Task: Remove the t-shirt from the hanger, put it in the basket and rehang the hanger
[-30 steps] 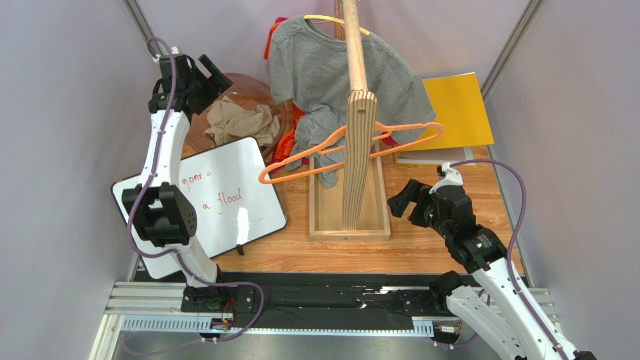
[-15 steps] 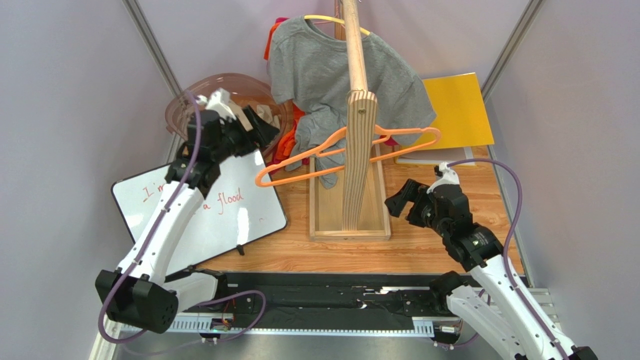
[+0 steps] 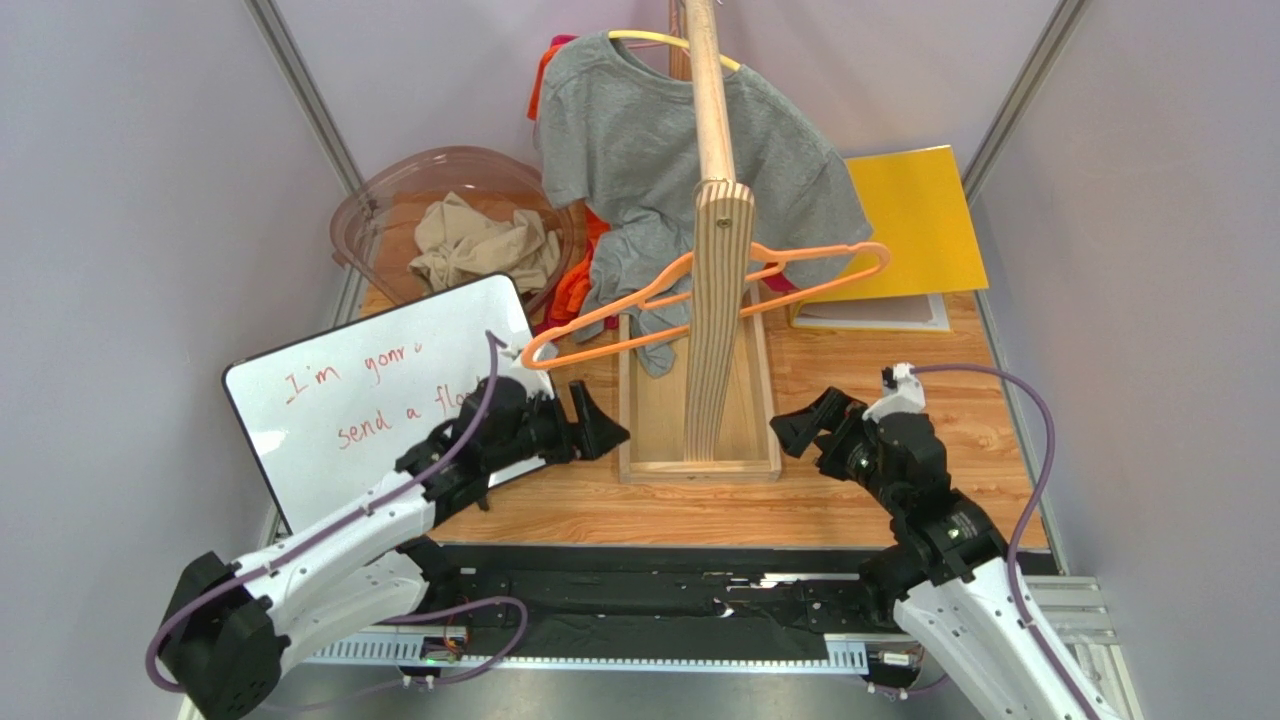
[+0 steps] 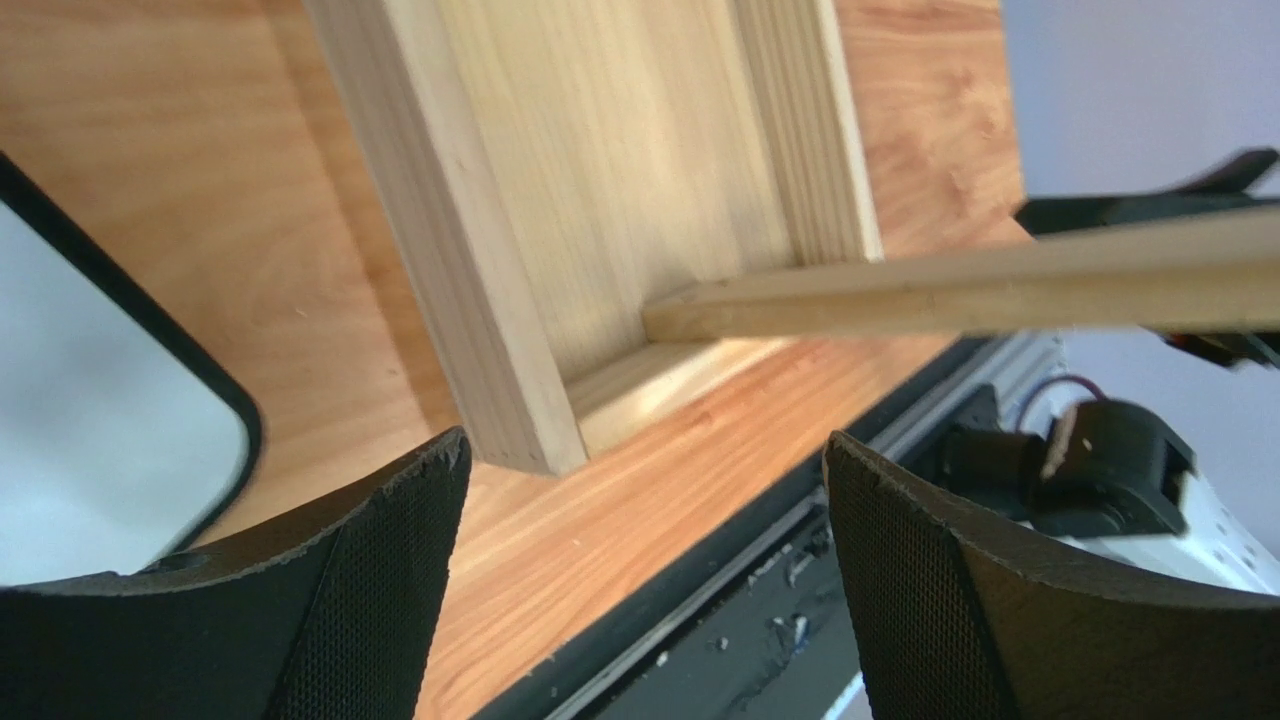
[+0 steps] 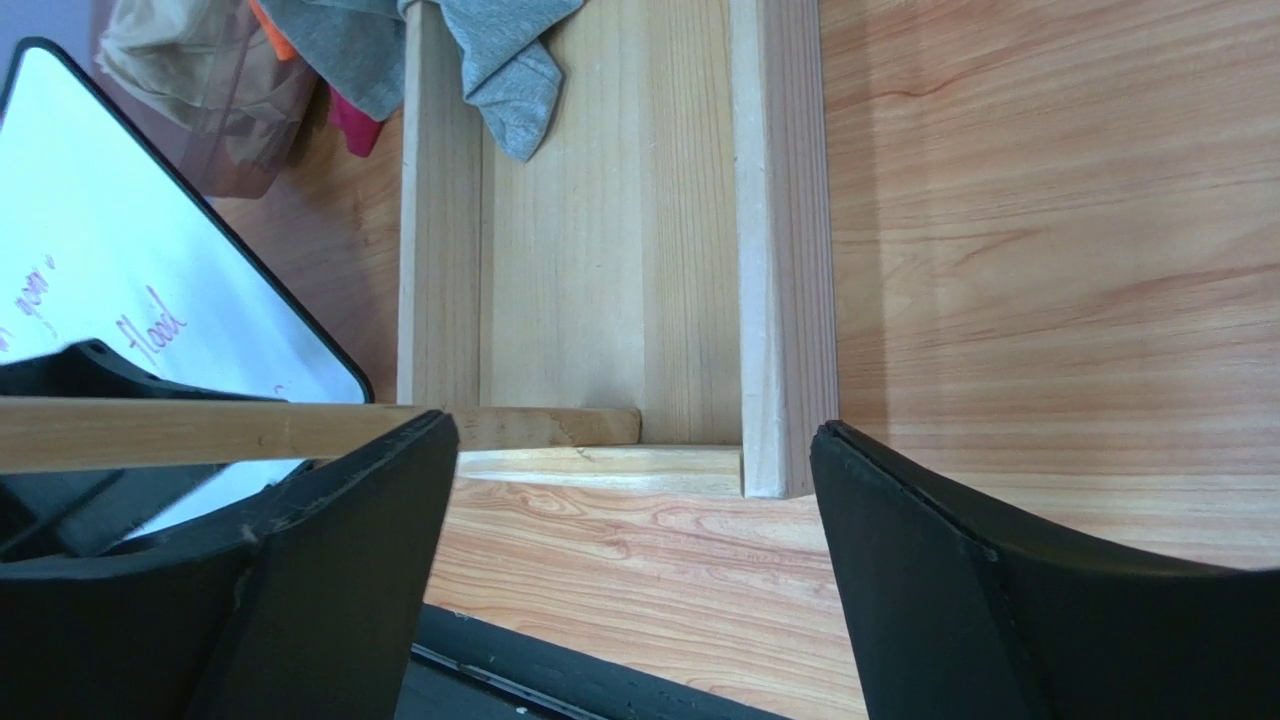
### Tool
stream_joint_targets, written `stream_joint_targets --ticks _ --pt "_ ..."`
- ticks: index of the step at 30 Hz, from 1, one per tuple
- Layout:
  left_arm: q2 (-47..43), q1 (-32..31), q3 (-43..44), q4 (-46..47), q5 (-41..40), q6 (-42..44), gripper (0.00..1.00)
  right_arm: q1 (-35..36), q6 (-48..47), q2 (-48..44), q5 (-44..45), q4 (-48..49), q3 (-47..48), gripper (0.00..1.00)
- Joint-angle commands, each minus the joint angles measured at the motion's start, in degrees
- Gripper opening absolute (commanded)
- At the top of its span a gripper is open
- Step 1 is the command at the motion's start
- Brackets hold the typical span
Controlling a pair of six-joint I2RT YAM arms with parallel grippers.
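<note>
The beige t-shirt (image 3: pixel 478 240) lies crumpled in a clear bowl (image 3: pixel 368 225) at the back left; it also shows in the right wrist view (image 5: pixel 166 60). The orange hanger (image 3: pixel 812 278) hangs bare on the wooden rack (image 3: pixel 718 285). My left gripper (image 3: pixel 594 425) is open and empty, low beside the left side of the rack's base (image 4: pixel 496 300). My right gripper (image 3: pixel 796 420) is open and empty, low at the right side of the base (image 5: pixel 774 225). In the wrist views, the left gripper (image 4: pixel 643 450) and the right gripper (image 5: pixel 631 428) hold nothing.
A grey t-shirt (image 3: pixel 661 128) hangs on a yellow hanger (image 3: pixel 661 39) at the back of the rack. A whiteboard (image 3: pixel 361 398) lies at the left. A yellow folder (image 3: pixel 917 225) lies at the back right. Orange and red cloth (image 3: pixel 571 285) sits beside the bowl.
My left arm swung from the bowl at the back left down to the near side of the rack base. My right gripper drew slightly nearer. The orange hanger swayed a little.
</note>
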Motion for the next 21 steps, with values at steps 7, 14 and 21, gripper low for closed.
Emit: stream_joint_targets --ticks 7,14,21 --pt "-17.14 -5.04 -21.06 22.86 7.62 -6.23 0.91 -0.14 11.2 -20.49 -5.75 7.36 -17.64 1.0" --pt "-39.63 -5.93 -30.75 12.37 7.44 -5.72 0.93 -0.23 18.5 -25.88 -9.97 13.68 -29.86 1.0" --pt "-57.49 -6.01 -29.96 -4.1 4.81 -3.51 0.94 -0.14 16.05 -25.52 -10.33 12.38 -30.31 1.0"
